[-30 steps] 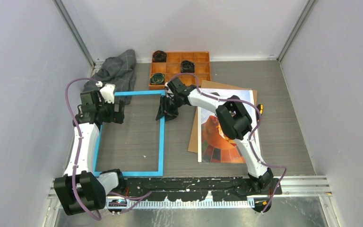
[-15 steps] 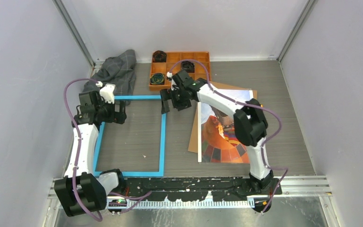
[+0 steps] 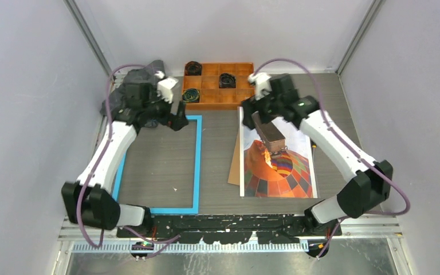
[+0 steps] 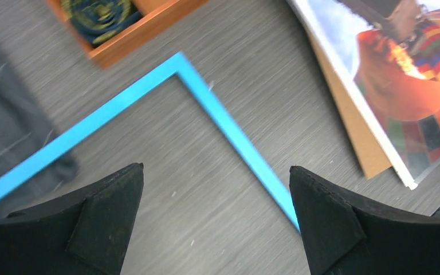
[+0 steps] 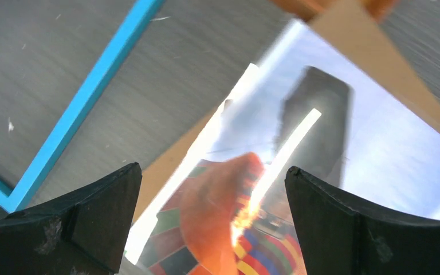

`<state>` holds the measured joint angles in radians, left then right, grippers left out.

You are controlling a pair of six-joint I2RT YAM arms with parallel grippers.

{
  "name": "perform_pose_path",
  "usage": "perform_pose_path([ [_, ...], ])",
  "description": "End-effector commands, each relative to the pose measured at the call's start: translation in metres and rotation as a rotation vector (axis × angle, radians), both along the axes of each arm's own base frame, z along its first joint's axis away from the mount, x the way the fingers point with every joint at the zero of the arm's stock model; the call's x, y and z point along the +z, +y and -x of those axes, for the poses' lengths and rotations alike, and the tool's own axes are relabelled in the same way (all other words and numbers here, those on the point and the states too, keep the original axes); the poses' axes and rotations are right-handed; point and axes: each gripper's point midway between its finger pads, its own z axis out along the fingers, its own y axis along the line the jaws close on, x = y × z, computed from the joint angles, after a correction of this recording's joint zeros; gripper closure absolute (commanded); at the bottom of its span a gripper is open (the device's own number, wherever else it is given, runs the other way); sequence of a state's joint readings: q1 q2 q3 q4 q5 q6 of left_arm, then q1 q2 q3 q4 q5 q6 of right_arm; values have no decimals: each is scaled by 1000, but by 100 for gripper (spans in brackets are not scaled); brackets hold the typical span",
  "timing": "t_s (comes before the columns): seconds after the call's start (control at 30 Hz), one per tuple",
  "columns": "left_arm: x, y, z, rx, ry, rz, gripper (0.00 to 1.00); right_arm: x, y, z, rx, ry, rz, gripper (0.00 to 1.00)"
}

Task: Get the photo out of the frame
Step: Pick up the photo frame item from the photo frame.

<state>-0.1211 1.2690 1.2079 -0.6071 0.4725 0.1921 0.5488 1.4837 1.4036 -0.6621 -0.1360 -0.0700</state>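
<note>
The frame [image 3: 196, 166] is a thin bright blue border lying flat on the left half of the table, with bare table inside it. Its far right corner shows in the left wrist view [image 4: 179, 58], and one side shows in the right wrist view [image 5: 91, 97]. The photo [image 3: 278, 166] of the orange checkered balloon lies to the frame's right on a brown backing board [image 3: 235, 169]. It also shows in both wrist views [image 4: 418, 69] [image 5: 332, 143]. My left gripper [image 3: 176, 119] is open and empty above the frame's far right corner. My right gripper [image 3: 254, 113] is open and empty above the photo's far left corner.
An orange compartment tray [image 3: 238, 97] with dark rolls stands at the back centre, also in the left wrist view [image 4: 143, 37]. A grey cloth [image 3: 127, 90] lies at the back left, under the left wrist. A small yellow and black object [image 3: 314, 146] lies by the photo's right edge.
The left gripper has moved from the frame's far left corner to above its far right corner. The right gripper has left the frame's far right corner and moved right, over the photo's far end.
</note>
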Motion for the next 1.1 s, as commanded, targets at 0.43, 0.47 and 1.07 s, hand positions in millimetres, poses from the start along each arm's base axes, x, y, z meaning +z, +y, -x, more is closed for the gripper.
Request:
perform_pose_path([
  [0.43,-41,-195,-100,-154,292,239,0,16,-182,-26,-312,106,-362,0],
  [0.47,-47,-201,-103,-144,302,237,0,14,-189,-28,-340,112,-377,0],
  [1.07,-135,-250,-138,-83,464,231,21,-5,-213,-33,-406,205,-438,0],
])
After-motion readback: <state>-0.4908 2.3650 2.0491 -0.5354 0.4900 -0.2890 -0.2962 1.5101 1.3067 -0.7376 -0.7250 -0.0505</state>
